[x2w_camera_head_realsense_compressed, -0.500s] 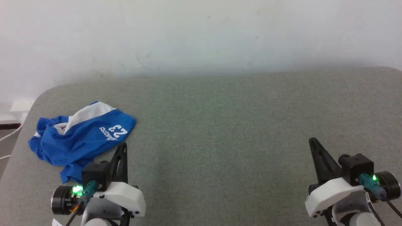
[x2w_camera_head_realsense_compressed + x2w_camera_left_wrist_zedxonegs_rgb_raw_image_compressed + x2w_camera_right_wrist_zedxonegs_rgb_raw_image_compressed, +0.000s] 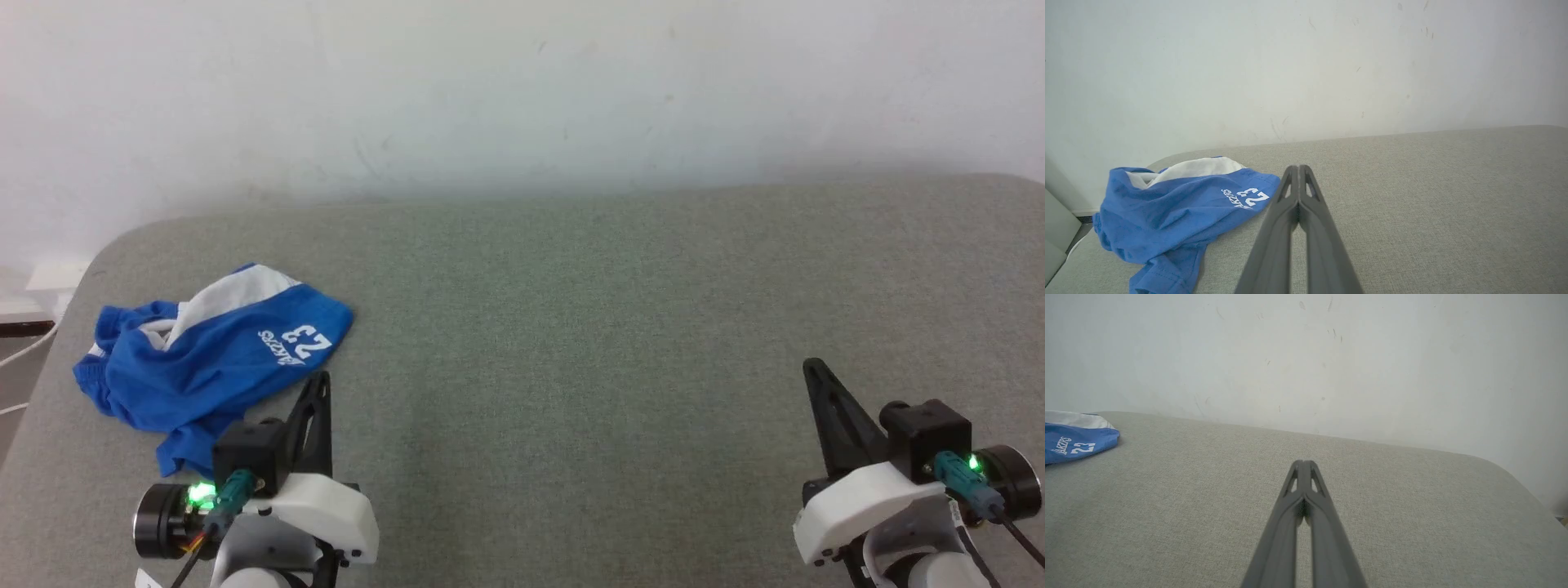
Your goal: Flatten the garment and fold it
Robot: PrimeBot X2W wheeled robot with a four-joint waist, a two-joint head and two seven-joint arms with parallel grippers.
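1. The garment (image 2: 204,359), blue shorts with a white side panel, lay crumpled in a loose heap at the left end of the grey padded surface (image 2: 588,327), close to its rounded far-left corner. It was neither flattened nor folded.
2. White lettering and the number "23" faced up at the heap's right end. The gathered part at its left looked to me like the waistband, though the bunching left that uncertain.
3. My left gripper (image 2: 320,379) sat just beside the garment's near-right edge. Its two dark fingers were pressed together with nothing between them.
4. My right gripper (image 2: 811,366) sat well apart from the garment, over bare padding on the right. Its fingers were likewise pressed together and empty.
5. A pale, scuffed wall (image 2: 522,82) rose behind the surface's far edge.
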